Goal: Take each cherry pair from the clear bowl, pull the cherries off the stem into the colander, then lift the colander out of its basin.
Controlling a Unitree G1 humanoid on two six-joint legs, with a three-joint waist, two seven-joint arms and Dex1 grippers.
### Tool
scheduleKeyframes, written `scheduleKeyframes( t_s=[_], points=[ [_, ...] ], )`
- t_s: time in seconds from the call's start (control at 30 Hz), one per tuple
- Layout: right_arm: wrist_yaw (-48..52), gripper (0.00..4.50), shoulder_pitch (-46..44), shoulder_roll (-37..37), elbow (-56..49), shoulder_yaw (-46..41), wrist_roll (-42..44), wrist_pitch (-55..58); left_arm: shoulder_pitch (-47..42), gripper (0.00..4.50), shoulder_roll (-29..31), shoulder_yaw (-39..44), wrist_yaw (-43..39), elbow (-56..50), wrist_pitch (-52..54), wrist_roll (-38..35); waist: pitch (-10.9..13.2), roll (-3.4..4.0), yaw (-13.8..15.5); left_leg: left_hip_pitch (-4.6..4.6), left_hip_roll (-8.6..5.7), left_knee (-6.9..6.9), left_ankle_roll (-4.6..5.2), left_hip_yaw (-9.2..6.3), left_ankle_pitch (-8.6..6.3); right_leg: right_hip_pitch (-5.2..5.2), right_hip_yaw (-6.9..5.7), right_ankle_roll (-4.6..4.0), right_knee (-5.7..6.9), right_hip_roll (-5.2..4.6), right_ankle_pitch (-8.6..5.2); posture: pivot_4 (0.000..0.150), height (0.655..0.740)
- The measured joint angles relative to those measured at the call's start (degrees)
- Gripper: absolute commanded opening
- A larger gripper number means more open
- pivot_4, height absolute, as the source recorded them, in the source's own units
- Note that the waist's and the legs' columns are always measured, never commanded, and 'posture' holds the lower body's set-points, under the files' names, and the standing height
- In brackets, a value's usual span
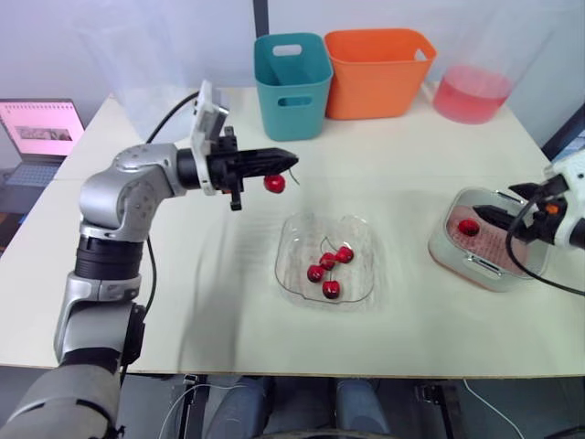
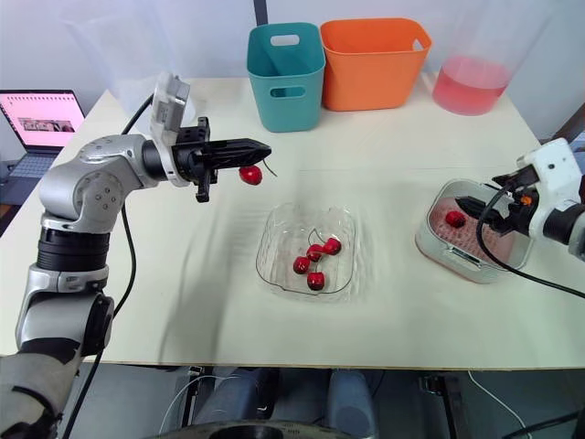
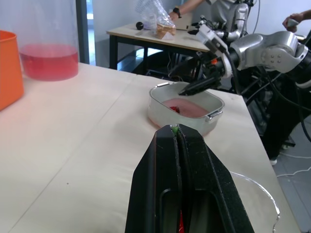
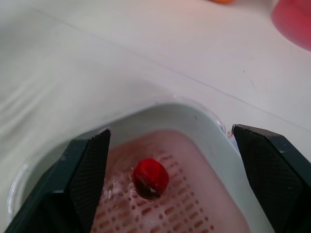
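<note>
The step in hand appears to be the stripping of a cherry pair. One loose cherry (image 4: 150, 178) already lies in the pink colander (image 1: 501, 245), which sits inside its pale basin (image 1: 454, 257) at the right of the desk (image 1: 183, 302). The left tool (image 1: 291, 161) is raised over the desk, left of and beyond the clear bowl (image 1: 286, 273). Its two black fingers are pressed together on a stem (image 1: 293, 171). A speck of green shows at their tips in the left wrist view, and a single hanging cherry (image 1: 274, 183) dangles just below them.

The right tool (image 4: 171, 133) hovers over the colander with its fingers spread wide. It holds nothing, and the loose cherry lies below the gap between them.

Four more cherries (image 1: 329, 265) lie in the clear bowl at mid-desk, probably two pairs.

The next move likely calls for bringing the right tool across to the left, to the held stem. There the spread right tool could close on the hanging cherry and pull it free, then carry it back over the colander, so that it drops inside the basin's rim and not onto the desk. Lifting the colander out is not yet due.
</note>
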Motion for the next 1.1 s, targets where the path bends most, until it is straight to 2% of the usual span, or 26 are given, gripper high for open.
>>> scheduleKeyframes(
  t_s=[0.1, 0.23, 0.3, 0.4, 0.6, 0.9, 1.1],
  points=[
    [1.68, 4.35, -4.68, 0.48, -4.73, 0.64, 6.5, 5.99, -0.42, 0.0, 0.26, 0.87, 0.07, 0.94, 0.32, -0.39, 0.0, 0.0, -0.24, 0.0, 0.05, 0.0, 0.0, 0.0, 0.0, -0.02, 0.0, 0.0, 0.01, 0.02, 0.0, 0.15, 0.74],
    [-2.29, 4.44, -17.71, 10.19, -15.16, 7.23, 15.24, 12.76, -2.57, 0.0, 0.46, 1.41, 0.1, 0.86, 1.7, -2.01, 0.0, -0.08, -0.72, 0.0, 0.19, 0.0, -0.01, -0.03, 0.0, 0.01, -0.06, 0.0, -0.02, 0.1, 0.0, 0.15, 0.74],
    [-4.78, 4.44, -19.7, 15.0, -17.19, 11.45, 16.67, 14.67, -2.91, 0.0, 0.52, 1.42, 0.07, 0.61, 2.02, -2.3, 0.0, -0.08, -0.6, -0.02, 0.19, -0.01, -0.01, -0.08, 0.0, 0.0, -0.06, 0.0, -0.03, 0.06, 0.0, 0.15, 0.74],
    [-8.86, 4.44, -21.96, 22.87, -17.91, 15.45, 20.82, 19.1, -2.84, 0.0, 0.81, 1.5, 0.09, 0.51, 2.83, -2.6, 0.0, -0.08, 0.03, -0.1, 0.12, 0.0, -0.02, -0.11, 0.01, -0.08, -0.04, -0.01, -0.02, -0.01, 0.01, 0.15, 0.74],
    [-14.93, 4.44, -26.37, 33.69, -16.62, 17.12, 25.25, 22.12, -2.77, 0.0, 0.21, 1.62, 0.39, -1.69, 4.4, -4.46, -0.01, -0.08, 0.08, -0.09, 0.09, 0.02, -0.02, -0.19, 0.01, -0.08, -0.04, -0.01, 0.0, 0.0, 0.03, 0.15, 0.74],
    [-18.15, 4.44, -27.71, 40.1, -16.06, 21.02, 25.5, 22.17, -2.76, 0.0, -0.07, 1.61, 1.21, -2.78, 5.53, -5.9, -0.01, -0.07, -0.54, -0.08, 0.12, -0.01, -0.02, -0.18, 0.01, -0.15, -0.02, -0.01, 0.07, 0.04, 0.03, 0.15, 0.74],
    [-18.71, 4.44, -29.03, 41.56, -14.96, 21.58, 25.46, 22.07, -2.76, 0.0, -0.18, 1.53, 1.43, -2.81, 5.53, -5.93, -0.01, -0.07, -1.33, -0.08, 0.12, -0.01, -0.02, -0.19, 0.01, -0.14, -0.02, -0.01, 0.08, 0.04, 0.03, 0.15, 0.74]
  ],
)
